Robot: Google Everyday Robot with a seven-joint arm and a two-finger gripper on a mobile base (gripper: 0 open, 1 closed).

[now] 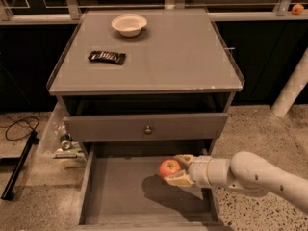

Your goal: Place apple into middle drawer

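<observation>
The red apple [169, 167] is held between the two tan fingers of my gripper [176, 169], which reaches in from the right on a white arm. The gripper is shut on the apple and holds it above the right part of the open grey drawer [120, 191], with its shadow on the drawer floor below. The drawer is pulled out wide, and its flat floor is bare.
Above the open drawer is a shut drawer front with a small round knob [147, 129]. The cabinet top holds a white bowl [128, 24] and a dark snack bar [107, 57]. A small orange fruit [297, 8] lies far back right. A white post [291, 94] stands right; cables and clutter [62, 143] lie left.
</observation>
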